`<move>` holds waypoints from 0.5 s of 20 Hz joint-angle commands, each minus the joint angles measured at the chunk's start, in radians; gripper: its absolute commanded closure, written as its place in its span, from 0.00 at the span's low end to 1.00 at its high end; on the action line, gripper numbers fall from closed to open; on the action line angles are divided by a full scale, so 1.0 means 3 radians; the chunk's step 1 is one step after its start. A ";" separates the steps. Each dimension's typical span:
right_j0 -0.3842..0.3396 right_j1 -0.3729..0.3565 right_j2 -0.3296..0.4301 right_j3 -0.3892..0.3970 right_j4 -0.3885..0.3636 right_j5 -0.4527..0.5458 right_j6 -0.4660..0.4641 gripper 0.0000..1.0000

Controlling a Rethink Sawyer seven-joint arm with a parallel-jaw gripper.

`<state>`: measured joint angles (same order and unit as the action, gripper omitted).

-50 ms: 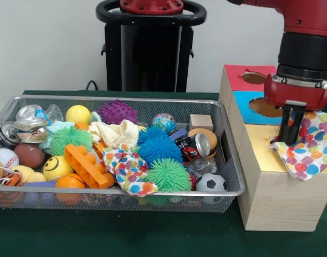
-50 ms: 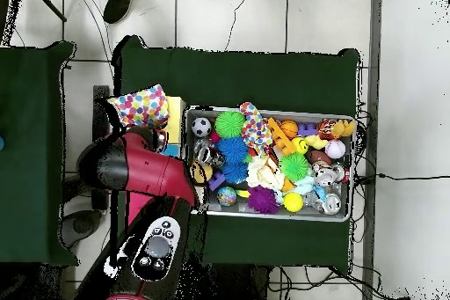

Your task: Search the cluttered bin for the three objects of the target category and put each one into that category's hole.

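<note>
**Polka-dot cloth held over the sorting box, not yet dropped**

The gripper (image 1: 290, 140) hangs above the yellow section of the wooden box (image 1: 270, 201), its jaws pinching a polka-dot cloth (image 1: 308, 152) that drapes across the yellow top and spills over the near right corner. The cloth seems to be the target category, and this one is out of the wire bin (image 1: 228, 184) and at the box, though not through any hole. The front view shows a hole in the red section (image 1: 253, 77) and another in the blue section (image 1: 264, 108); a hole in the yellow part, if there is one, is hidden under the cloth and the arm.

My reading is that the delivery step is in hand. The next move calls for lining the cloth up over the right opening, then spreading the jaws so the fabric falls in rather than snagging on the edge, since much of it already lies on the box top.

Two more cloths look to remain in the bin: a second polka-dot cloth (image 1: 127, 170) at the front centre beside the orange toy brick (image 1: 87, 165), and a cream cloth (image 1: 116, 133) further back.

The overhead view shows the held cloth (image 2: 143, 106) spread wide at the box's end, with the arm covering most of the box, so no holes can be read there. It does give the bin's full layout (image 2: 343, 213) on the green bench (image 2: 264, 76). Only the front view shows the grasp itself.
</note>
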<state>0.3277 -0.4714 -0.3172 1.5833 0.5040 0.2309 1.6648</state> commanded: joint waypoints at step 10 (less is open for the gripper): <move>-0.0006 0.0281 0.0065 0.0131 0.0084 0.0304 0.0854 1.00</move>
<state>0.3418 -0.4617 -0.3349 1.5776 0.5100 0.2305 1.6648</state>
